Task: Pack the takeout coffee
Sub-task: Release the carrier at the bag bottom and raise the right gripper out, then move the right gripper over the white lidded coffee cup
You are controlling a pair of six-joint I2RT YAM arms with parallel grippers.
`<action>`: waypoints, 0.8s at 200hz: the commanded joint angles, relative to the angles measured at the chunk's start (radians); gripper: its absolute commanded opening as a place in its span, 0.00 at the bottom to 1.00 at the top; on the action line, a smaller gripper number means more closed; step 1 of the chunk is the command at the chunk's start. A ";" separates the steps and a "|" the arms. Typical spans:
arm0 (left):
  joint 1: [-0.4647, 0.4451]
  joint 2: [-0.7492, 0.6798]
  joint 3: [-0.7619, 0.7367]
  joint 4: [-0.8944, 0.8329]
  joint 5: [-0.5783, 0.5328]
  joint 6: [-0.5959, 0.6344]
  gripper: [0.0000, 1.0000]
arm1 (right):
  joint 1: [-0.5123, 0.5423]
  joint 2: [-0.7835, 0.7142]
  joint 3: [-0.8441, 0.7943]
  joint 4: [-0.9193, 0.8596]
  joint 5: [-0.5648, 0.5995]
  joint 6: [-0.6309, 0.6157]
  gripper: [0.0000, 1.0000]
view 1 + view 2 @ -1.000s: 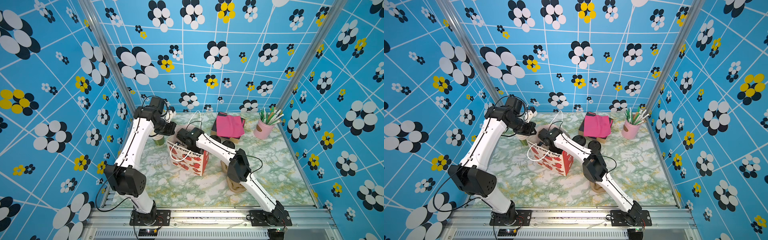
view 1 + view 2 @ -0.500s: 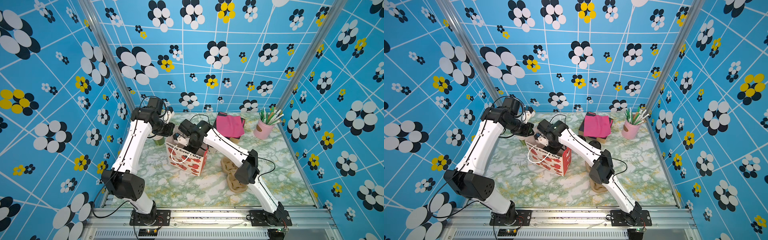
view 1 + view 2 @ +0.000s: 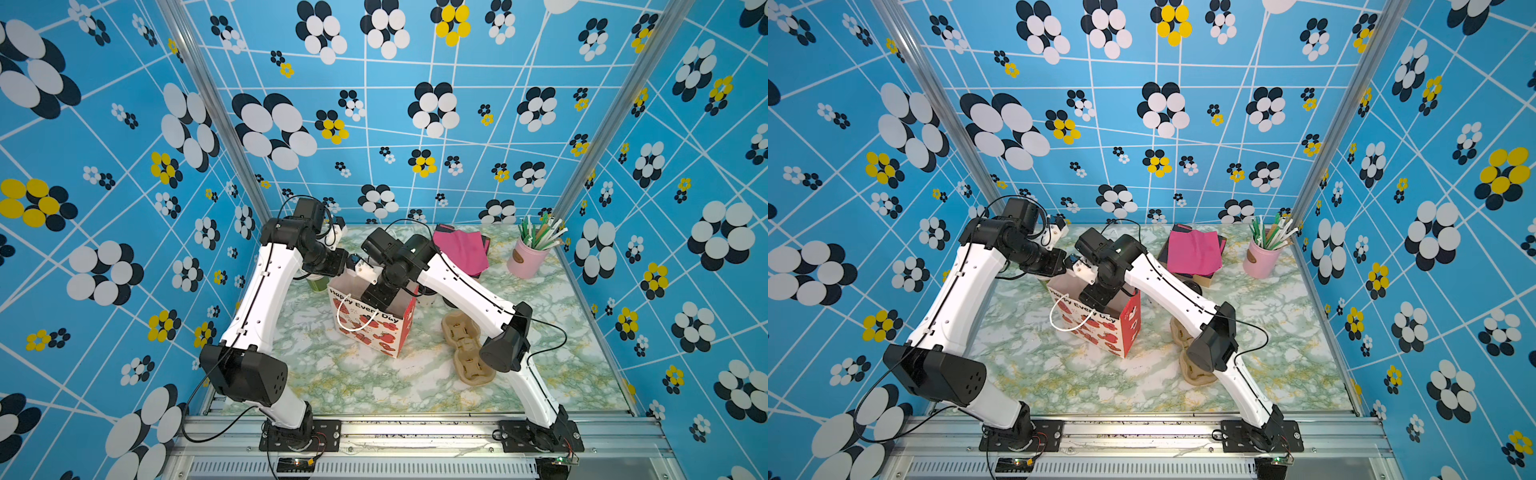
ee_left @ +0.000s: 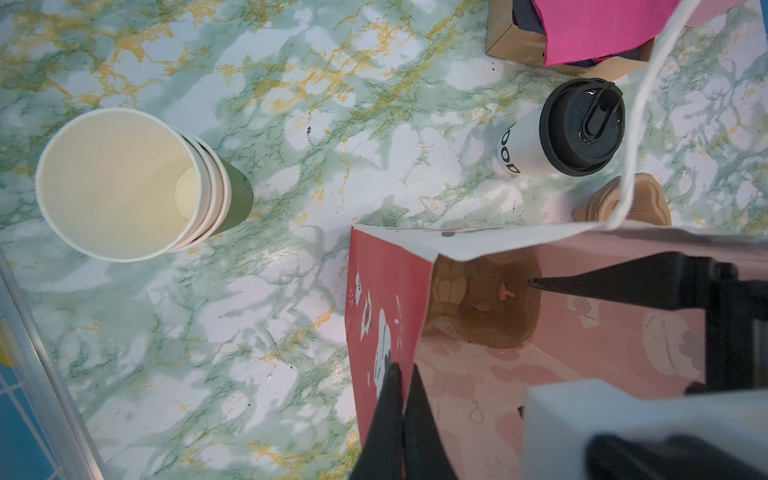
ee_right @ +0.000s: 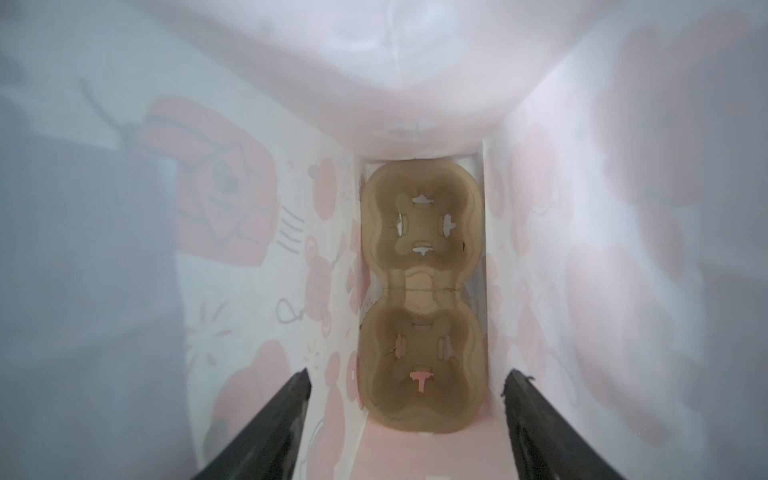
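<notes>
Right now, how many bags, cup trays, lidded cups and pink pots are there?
Gift bag: 1
Cup trays: 2, one in the bag, another on the table
Lidded cups: 2
Pink pot: 1
Total: 6

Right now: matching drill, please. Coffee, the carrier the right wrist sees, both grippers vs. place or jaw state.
1 takeout coffee
2 cup carrier in the right wrist view
3 left gripper
4 right gripper

A jaws open, inside the gift bag
B standing on the table, outside the bag
C jaws shut on the bag's wall
D flat on the bag's floor

Pairs: 1-B, 2-D, 3-C, 4-A
</notes>
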 commanded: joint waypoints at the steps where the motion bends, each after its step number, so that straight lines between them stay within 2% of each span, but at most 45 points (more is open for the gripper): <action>1: 0.012 -0.035 -0.016 -0.019 -0.006 -0.004 0.00 | 0.010 -0.032 0.011 0.008 0.013 0.006 0.79; 49: 0.011 -0.056 -0.041 -0.015 -0.014 -0.007 0.00 | 0.009 -0.100 0.011 0.064 0.003 0.037 0.85; 95: 0.011 -0.062 -0.053 -0.011 -0.018 -0.011 0.00 | 0.009 -0.176 -0.002 0.115 0.068 0.046 0.88; 160: 0.011 -0.079 -0.081 0.001 -0.035 -0.015 0.00 | 0.009 -0.356 -0.115 0.253 0.109 0.055 0.93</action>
